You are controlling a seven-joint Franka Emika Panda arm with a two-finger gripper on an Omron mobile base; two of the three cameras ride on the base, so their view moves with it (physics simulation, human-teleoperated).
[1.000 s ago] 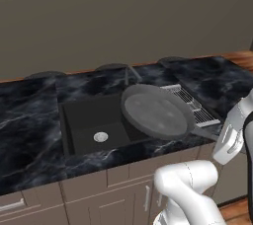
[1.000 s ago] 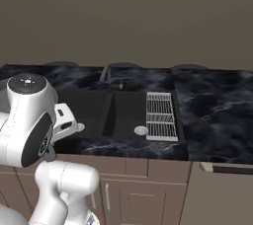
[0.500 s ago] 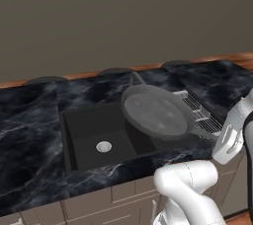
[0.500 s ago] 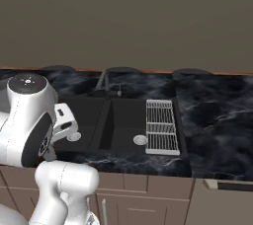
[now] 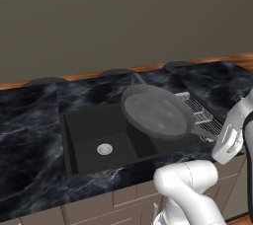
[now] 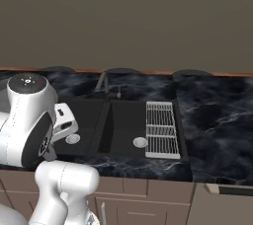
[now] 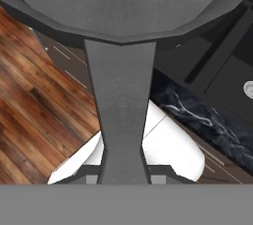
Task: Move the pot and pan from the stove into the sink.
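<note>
The dark-grey pan [image 5: 156, 113] hangs tilted above the right half of the sink [image 5: 94, 120], partly over the dish rack. Its thin handle [image 5: 203, 132] runs down and to the right into my gripper [image 5: 217, 138], which is shut on it. In the hand view the handle [image 7: 122, 115] rises straight from between my gripper's [image 7: 123, 177] tips to the pan's rim. The sink [image 6: 123, 123] is a dark basin in black marbled counter with a round drain [image 5: 105, 148]. The pot and the stove are out of view.
A wire dish rack [image 6: 160, 128] lies along the sink's right side, also seen behind the pan [image 5: 200, 111]. A dark faucet [image 6: 102, 83] stands at the back rim. Black marbled counter [image 5: 29, 125] stretches both ways. Wooden floor [image 7: 34, 100] lies below the hand.
The whole picture has shifted as the base drove, and the sink now looks nearer. The pan stays held in the same place relative to the arm.
</note>
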